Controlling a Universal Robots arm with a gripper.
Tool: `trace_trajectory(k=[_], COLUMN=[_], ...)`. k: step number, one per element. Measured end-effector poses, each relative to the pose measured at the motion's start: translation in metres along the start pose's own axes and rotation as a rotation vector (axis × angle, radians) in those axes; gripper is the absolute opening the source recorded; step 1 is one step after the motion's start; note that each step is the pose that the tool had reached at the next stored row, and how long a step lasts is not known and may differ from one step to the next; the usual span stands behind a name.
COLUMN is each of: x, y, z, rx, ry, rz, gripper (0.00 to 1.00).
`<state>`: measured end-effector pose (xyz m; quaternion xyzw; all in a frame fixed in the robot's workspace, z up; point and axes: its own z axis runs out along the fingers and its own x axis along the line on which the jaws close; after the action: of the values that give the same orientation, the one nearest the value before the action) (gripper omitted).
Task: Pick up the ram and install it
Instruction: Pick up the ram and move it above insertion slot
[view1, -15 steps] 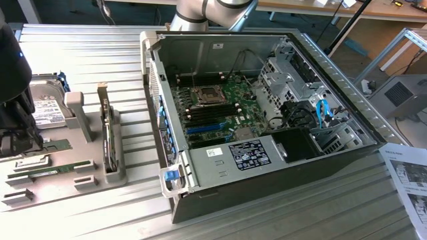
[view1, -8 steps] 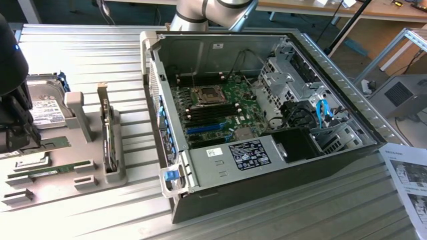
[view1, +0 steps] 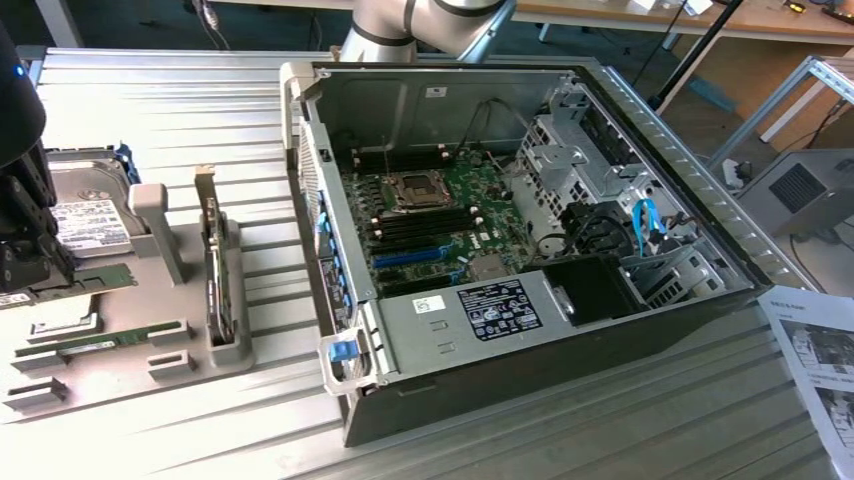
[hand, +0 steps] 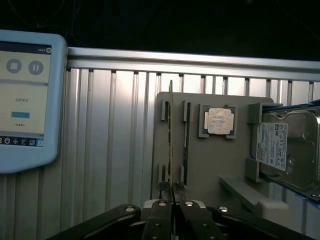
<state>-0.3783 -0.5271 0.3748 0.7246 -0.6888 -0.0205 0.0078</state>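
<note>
The tool (hand: 172, 197) has its two fingers pressed together on the ram (hand: 170, 130), gripping the middle of the thin green stick, which shows edge-on in the wrist view and runs straight out from the fingertips. The ram is over the grey tray (hand: 235, 165), in line with a pair of small slot posts; whether it is clear of them I cannot tell. Just beside it a second green stick (hand: 186, 135) sits in the neighbouring slot. On the same tray lie a square silver processor chip (hand: 220, 121) and a hard drive (hand: 290, 145), and in the exterior view an expansion card (view1: 214, 270) stands upright there. The tray rests on a ribbed metal desk (view1: 200, 120), at the exterior view's left; the open computer case (view1: 400, 100) lies well apart at the centre, its motherboard (view1: 441, 215) exposed. A touchscreen pendant (hand: 25, 100) lies on the desk near the tray
</note>
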Motion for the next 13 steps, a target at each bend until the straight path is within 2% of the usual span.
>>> trace_trajectory(k=[8,13], x=[0.0000,0.0003], y=[0.0000,-0.0076], z=[-0.0007,-0.0061], rx=[0.0000,-0.0021], ry=[0.0000,-0.0002], rz=[0.000,0.000], gripper=[0.12,0.12])
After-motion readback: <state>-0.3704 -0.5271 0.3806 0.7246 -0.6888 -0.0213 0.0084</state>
